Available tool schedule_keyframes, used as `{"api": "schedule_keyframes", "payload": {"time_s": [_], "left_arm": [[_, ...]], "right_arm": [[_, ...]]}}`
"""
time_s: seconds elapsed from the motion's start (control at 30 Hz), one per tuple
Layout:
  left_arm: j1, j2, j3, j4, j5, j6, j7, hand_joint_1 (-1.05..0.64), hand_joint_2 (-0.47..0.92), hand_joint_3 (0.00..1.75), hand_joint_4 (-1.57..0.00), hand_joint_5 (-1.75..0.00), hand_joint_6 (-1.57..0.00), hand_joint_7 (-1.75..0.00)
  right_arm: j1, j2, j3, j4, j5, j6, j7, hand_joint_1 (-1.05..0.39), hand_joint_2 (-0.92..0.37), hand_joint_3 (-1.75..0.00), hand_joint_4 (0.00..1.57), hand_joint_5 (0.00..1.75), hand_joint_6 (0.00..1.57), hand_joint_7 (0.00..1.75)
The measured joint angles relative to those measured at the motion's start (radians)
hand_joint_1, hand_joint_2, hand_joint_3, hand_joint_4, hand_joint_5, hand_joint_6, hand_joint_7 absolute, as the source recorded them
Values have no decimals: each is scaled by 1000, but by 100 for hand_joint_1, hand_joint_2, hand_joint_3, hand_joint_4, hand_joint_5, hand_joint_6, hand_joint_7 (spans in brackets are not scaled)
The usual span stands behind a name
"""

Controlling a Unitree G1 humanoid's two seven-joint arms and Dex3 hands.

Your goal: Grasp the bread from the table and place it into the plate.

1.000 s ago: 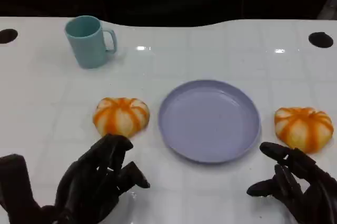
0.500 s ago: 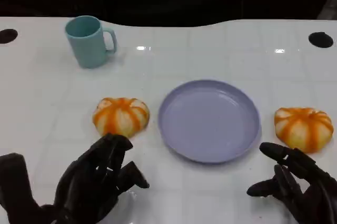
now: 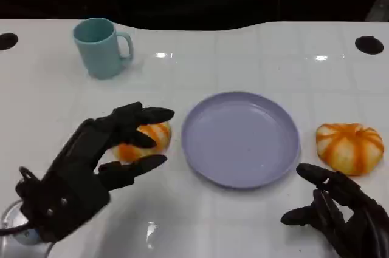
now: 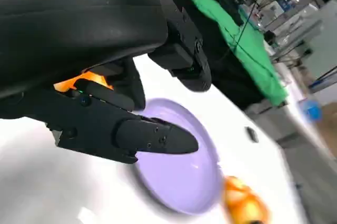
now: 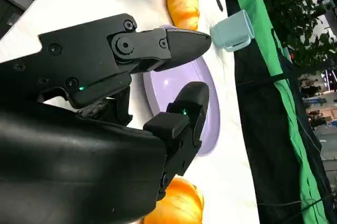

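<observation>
White table (image 3: 243,221): bread (image 3: 146,139) (partly hidden) below left hand's (image 3: 100,149) spread fingers.

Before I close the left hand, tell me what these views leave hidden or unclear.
- Head view: the left hand covers much of the left bread, so contact between fingers and bread cannot be judged.
- Left wrist view: the hand's shell hides nearly all of that bread; just an orange sliver shows.
- Head view: the right hand is cut off by the lower edge.
- Left wrist view: the plate and right bread are blurred.
</observation>
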Motion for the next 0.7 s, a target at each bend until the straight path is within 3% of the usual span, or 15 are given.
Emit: {"api": "schedule_keyframes", "payload": {"time_s": [0.1, 0.3, 0.7], "left_arm": [[-38, 58, -26, 14, 141, -32, 39, -45, 82, 1, -3, -52, -34, -1], [-136, 152, -93, 41, 349, -14, 47, -32, 73, 0, 0, -32, -20, 0], [-268, 178, -229, 104, 510, 95, -51, -26, 78, 2, -2, -17, -16, 0]], "right_arm": [[1, 1, 1, 1, -2, -1, -1, -77, -92, -29, 82, 102, 93, 52], [0, 2, 4, 1, -8, -3, -5, -77, -92, -32, 81, 104, 91, 56], [1, 3, 3, 0, 6, -1, 5, -77, -92, -28, 83, 104, 91, 57]]}}
